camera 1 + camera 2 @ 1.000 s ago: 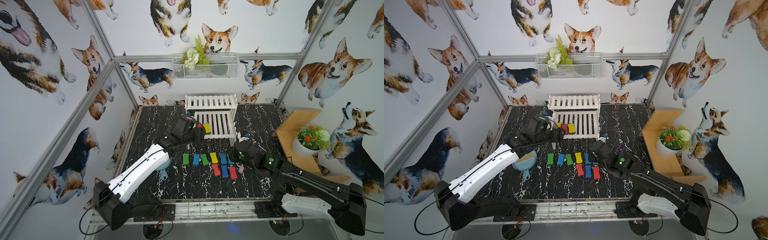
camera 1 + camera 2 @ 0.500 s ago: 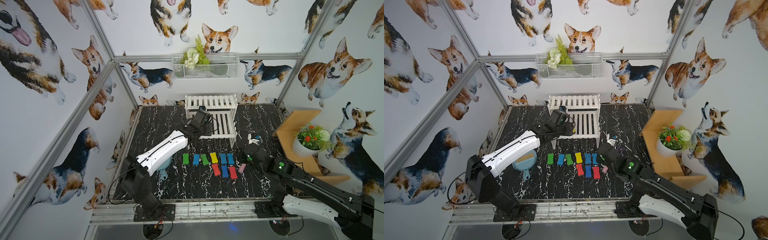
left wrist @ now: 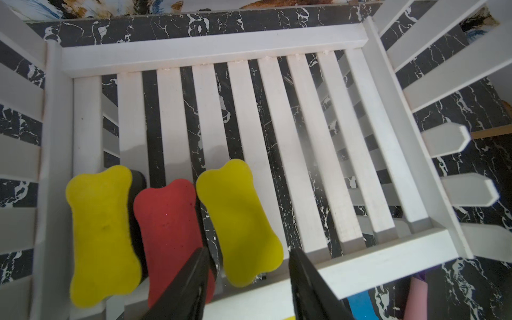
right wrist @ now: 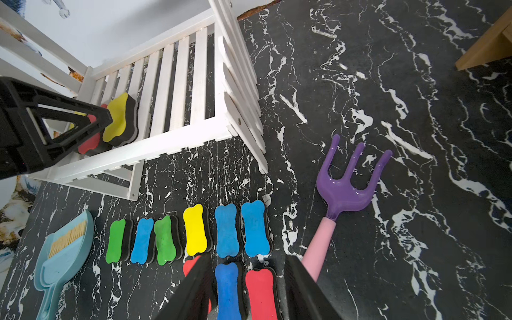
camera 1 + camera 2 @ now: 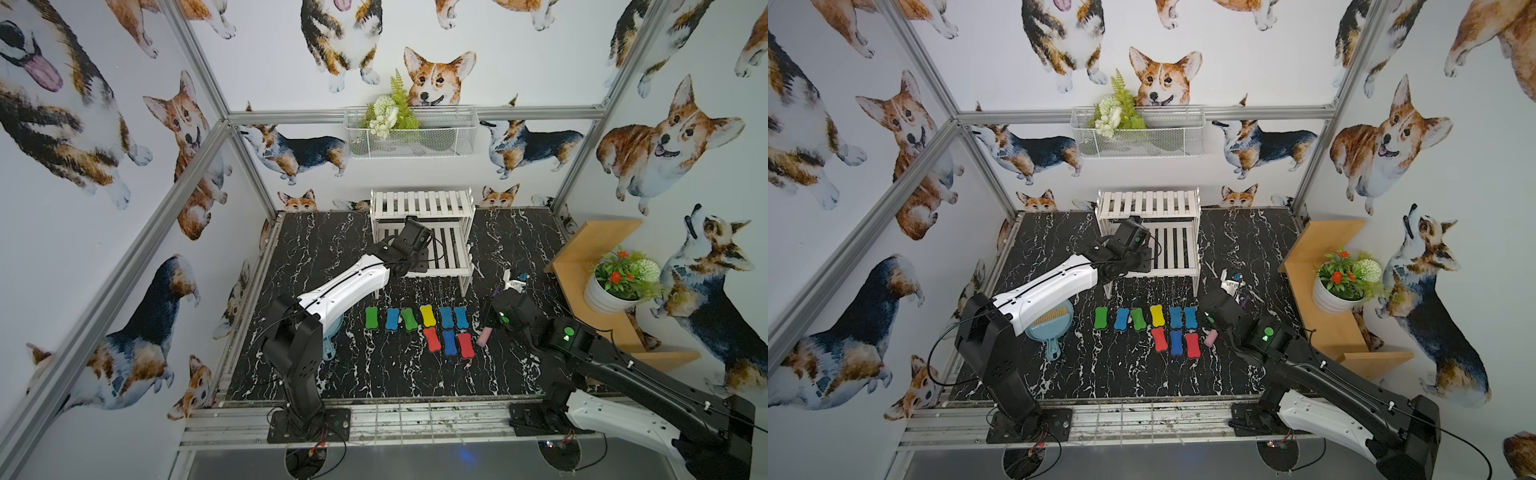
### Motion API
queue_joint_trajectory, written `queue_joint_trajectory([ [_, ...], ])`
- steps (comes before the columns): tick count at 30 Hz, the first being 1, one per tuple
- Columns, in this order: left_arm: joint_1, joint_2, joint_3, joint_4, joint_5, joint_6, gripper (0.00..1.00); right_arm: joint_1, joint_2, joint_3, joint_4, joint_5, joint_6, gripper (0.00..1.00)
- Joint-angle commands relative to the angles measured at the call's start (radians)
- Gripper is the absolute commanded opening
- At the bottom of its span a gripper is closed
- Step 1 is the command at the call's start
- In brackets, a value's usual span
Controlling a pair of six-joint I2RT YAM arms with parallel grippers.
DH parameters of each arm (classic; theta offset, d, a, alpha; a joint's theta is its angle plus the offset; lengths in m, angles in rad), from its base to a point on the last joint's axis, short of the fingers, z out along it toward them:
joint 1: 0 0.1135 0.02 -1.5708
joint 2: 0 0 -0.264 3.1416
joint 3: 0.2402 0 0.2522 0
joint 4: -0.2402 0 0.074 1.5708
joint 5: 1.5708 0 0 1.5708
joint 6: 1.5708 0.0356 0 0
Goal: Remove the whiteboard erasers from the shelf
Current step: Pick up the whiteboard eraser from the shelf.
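Note:
The white shelf [image 5: 424,203] stands at the back of the table. On its lower tier [image 3: 277,124] lie three whiteboard erasers side by side: yellow [image 3: 102,235], red [image 3: 169,230] and yellow [image 3: 238,216]. My left gripper [image 3: 246,266] is open, its jaws straddling the near end of the right yellow eraser with small gaps either side. In both top views the left arm [image 5: 411,245] [image 5: 1133,245] hides these erasers. Several more erasers [image 5: 415,318] [image 4: 227,230] lie in two rows on the table. My right gripper [image 4: 246,274] hangs open above the blue [image 4: 228,288] and red [image 4: 260,291] ones.
A purple-pink toy rake [image 4: 346,188] lies to the right of the eraser rows, beside my right gripper. A light-blue dustpan [image 4: 63,255] sits to their left, under the left arm. A wooden stand [image 5: 590,249] with a plant pot [image 5: 611,295] is at the right. A wire basket [image 5: 411,137] hangs on the back wall.
My left arm has reached further over the shelf's lower tier and its jaws have narrowed around the yellow eraser. My right arm has drawn back to the right of the eraser rows.

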Motion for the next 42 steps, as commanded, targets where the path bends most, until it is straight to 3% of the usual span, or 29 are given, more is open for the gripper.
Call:
queue_joint_trajectory([
  [1,-0.003,0.01,0.016,-0.007,-0.015,0.011,0.52,-0.002,-0.009,-0.003,-0.024,0.024,0.014,0.49],
  [25,-0.018,0.135,0.143,-0.101,-0.078,0.088,0.47,-0.018,-0.052,-0.009,-0.037,0.045,0.013,0.5],
  [42,-0.037,0.136,0.159,-0.101,-0.151,0.079,0.59,-0.022,-0.067,-0.017,-0.044,0.045,0.018,0.52],
])
